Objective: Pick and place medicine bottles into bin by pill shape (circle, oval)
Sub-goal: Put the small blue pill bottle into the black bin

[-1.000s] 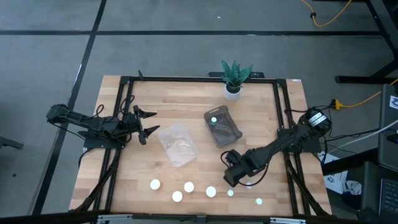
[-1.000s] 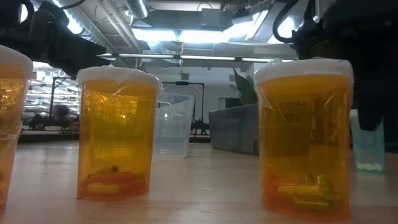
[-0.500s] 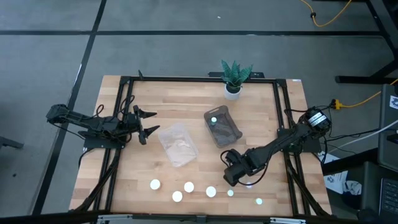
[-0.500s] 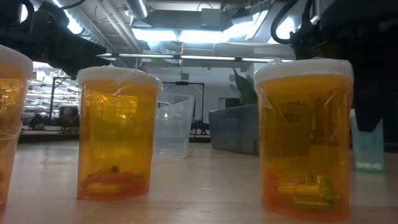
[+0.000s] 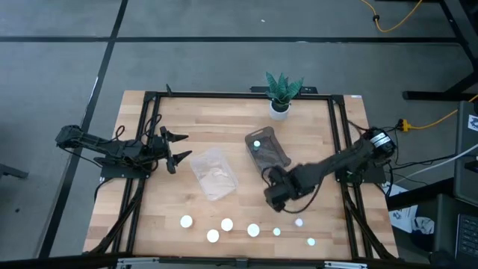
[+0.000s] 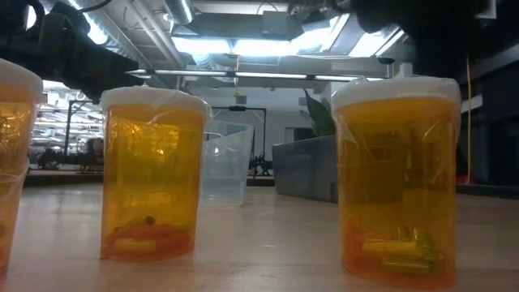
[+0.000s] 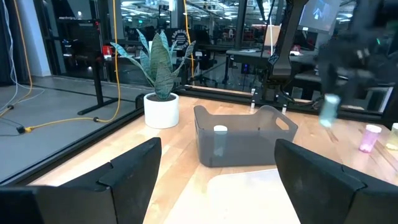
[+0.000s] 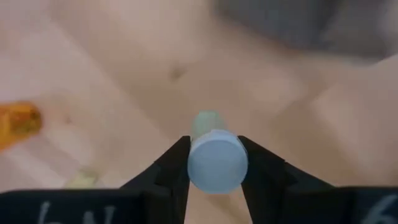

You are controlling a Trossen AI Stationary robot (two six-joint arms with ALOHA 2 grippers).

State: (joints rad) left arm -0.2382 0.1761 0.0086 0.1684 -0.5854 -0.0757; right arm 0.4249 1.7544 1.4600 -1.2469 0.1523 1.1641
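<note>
Currently a small pale bottle [image 8: 214, 158] sits clamped between the right gripper's [image 5: 273, 193] fingers, lifted off the wood just near of the dark grey tray [image 5: 267, 152]. That tray already holds one white-capped bottle [image 5: 256, 145]; the clear tray [image 5: 214, 172] to its left looks empty. Along the near edge wait four amber bottles [image 5: 226, 224] and three smaller pale ones [image 5: 299, 222], so most sorting seems left. Over at the left side, the left gripper [image 5: 176, 146] rests with fingers spread, holding nothing.

Bare tabletop [image 5: 328, 134] right of grey bin [image 5: 267, 152]; bottle row [image 5: 227, 225] crowds front edge.
</note>
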